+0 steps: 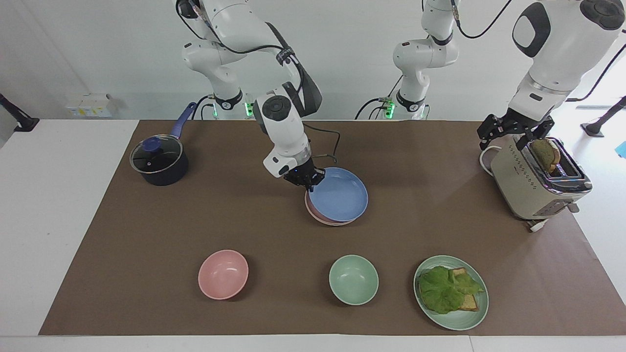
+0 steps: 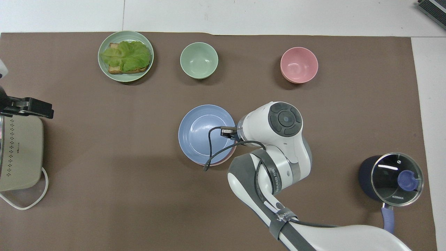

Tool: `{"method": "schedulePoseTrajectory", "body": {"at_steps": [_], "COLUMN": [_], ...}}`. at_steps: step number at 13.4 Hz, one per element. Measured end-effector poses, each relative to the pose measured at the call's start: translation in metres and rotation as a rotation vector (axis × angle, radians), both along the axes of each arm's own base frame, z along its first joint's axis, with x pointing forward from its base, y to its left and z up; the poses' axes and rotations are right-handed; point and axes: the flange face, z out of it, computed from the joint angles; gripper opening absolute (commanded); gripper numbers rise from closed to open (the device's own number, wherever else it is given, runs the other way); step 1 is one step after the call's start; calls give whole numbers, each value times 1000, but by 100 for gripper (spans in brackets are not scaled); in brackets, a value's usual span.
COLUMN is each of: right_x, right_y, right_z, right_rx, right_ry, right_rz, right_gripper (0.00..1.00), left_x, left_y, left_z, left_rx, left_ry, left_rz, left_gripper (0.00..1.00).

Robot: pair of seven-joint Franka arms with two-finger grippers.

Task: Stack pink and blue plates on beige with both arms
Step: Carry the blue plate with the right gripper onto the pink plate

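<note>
One plate left to seat: the right gripper, pinched shut on the blue plate, should lower it level onto the pink plate before releasing. The left gripper waits spread wide over the toaster.

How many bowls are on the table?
2: a pink bowl toward the right arm's end and a green bowl beside it, both farther from the robots than the stacked plates.

blue plate, pink plate, brown mat
</note>
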Motion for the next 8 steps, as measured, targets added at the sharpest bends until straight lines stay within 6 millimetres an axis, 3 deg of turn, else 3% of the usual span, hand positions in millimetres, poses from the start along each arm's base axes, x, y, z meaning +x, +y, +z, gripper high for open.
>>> {"method": "schedulePoseTrajectory", "body": {"at_steps": [1,2,5,8], "right_x": [0,-1,-3,-1], "right_y": [-1,-3,-7,-9], "right_z": [-2,-5,-12,-12], "right_rx": [-2,-5,-14,-13], "right_ry": [3,9,21,18], "right_rz": [-2,-2,-6,-10], "right_gripper": [6,24,96,100], "left_x": [0,0,0,0], "left_y": [0,0,0,0], "left_z": [0,0,0,0], "left_rx": [0,0,0,0], "left_ry": [0,0,0,0], "left_rz": [0,0,0,0], "left_gripper": [100,100,100,100]}}
